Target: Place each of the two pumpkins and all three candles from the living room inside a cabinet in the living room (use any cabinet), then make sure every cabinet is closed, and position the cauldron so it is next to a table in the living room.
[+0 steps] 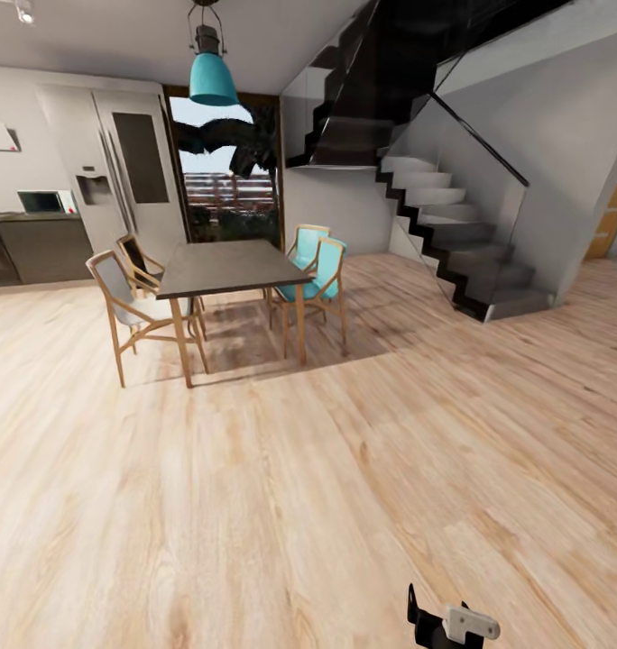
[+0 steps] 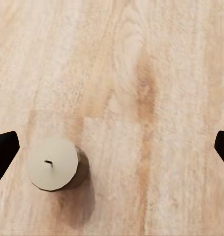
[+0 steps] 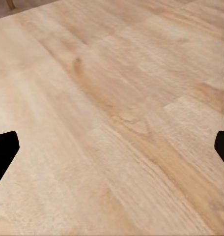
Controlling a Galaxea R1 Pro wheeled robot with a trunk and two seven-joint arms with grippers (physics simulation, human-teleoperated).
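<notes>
candle: we are seeing one short beige-tan cylinder with a small dark wick on its flat top
pose: it is standing upright (we are looking down onto its top)
place: it is resting on the pale wooden floor, casting a soft shadow beside itself

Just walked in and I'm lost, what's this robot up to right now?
The robot stands on a wood floor facing a dining table with chairs, with a staircase off to the right. Its left gripper hangs open over a beige candle standing upright on the floor, which sits near one jaw, not yet gripped. The right gripper is open too, over bare floorboards, holding nothing.
</notes>
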